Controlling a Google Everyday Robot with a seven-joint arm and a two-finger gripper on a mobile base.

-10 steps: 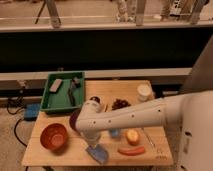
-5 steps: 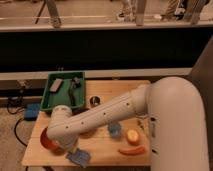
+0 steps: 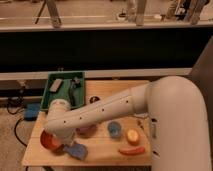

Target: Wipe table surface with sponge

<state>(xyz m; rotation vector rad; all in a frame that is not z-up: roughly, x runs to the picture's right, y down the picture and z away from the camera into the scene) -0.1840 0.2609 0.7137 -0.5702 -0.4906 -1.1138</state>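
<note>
Camera view, pale-blue flat sponge [image 3: 77, 150] held above tan plank table surface [image 3: 102, 155], end effector [image 3: 68, 145] low at it, exact grip cannot be told

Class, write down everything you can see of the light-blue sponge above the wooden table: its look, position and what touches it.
The sponge is a small, light-blue, soft-looking flat pad, roughly rectangular. It is held above the table surface near the front left, just right of the orange bowl. The robot's hand sits over its left end and hides part of it, so the exact hold cannot be made out. Nothing else appears to touch it.
</note>
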